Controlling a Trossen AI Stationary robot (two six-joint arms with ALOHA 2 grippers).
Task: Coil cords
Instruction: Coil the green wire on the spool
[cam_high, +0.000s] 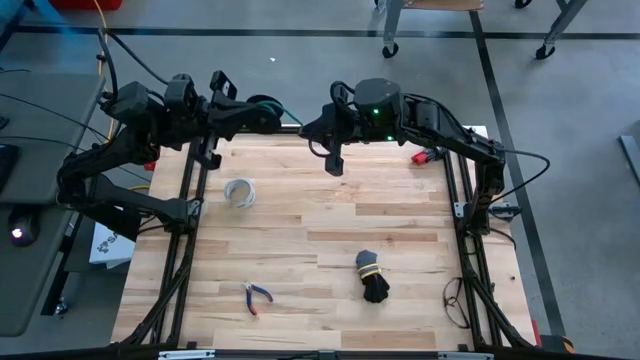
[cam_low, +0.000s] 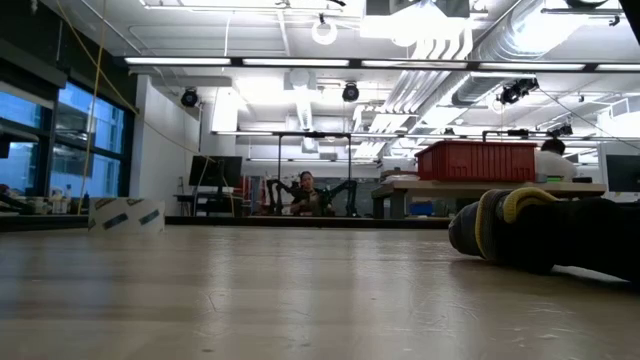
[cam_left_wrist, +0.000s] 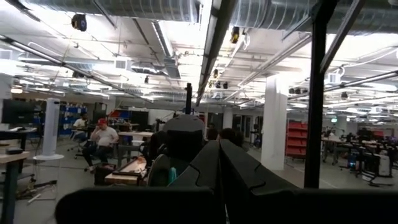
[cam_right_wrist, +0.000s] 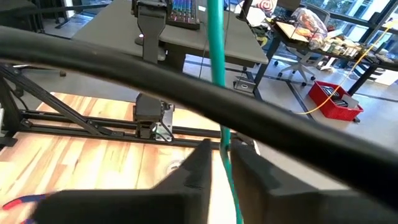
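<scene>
Coiling is partly done: right gripper fingers pinch the green cord, left gripper clamped beside its dark coil.

Two matte black arms, chunky rounded joint housings, black cables looped alongside. Right arm has green LED lit on housing behind jaws. Left arm same build; fingers flat, dark.
</scene>
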